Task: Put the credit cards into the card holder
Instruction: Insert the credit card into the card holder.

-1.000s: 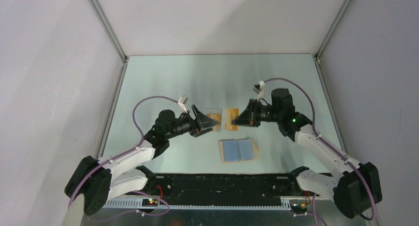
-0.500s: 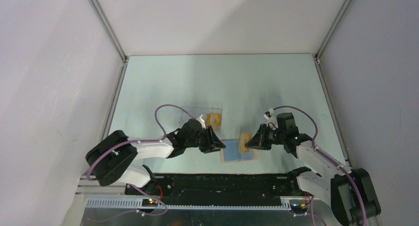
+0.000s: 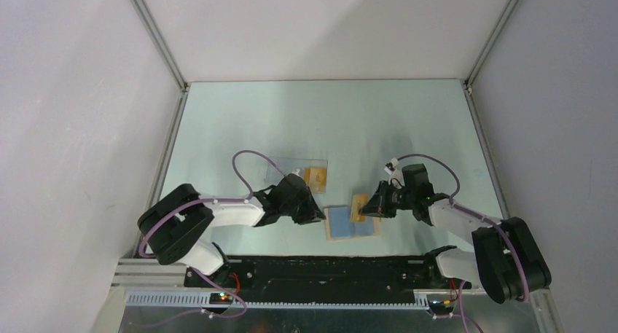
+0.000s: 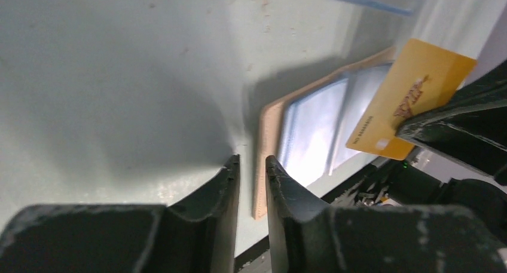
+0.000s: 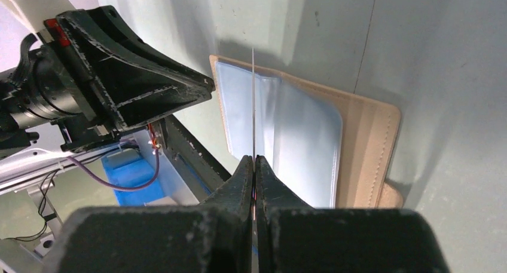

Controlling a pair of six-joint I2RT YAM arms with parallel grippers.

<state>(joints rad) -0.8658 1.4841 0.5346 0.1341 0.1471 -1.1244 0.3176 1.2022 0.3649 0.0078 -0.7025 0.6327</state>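
Observation:
The card holder (image 3: 341,225) lies open on the table, its blue lining up and its tan border (image 5: 367,135) showing. My right gripper (image 5: 254,158) is shut on a yellow credit card (image 4: 412,94), which it holds edge-on above the holder's middle fold; from above, the card (image 3: 359,205) hangs over the holder's right half. My left gripper (image 4: 252,159) sits low at the holder's left edge (image 4: 261,165), which shows through the narrow gap between its jaws. Nothing is visibly pinched there. A second credit card (image 3: 315,177) lies further back.
A clear plastic box (image 3: 291,167) lies behind the left gripper, with the second card at its right end. The black front rail (image 3: 328,269) runs just in front of the card holder. Grey walls close the table at the left, right and back.
Both arms came forward and down from the cards to the card holder, the right one carrying a card. The left jaws narrowed from wide open to a slim gap.

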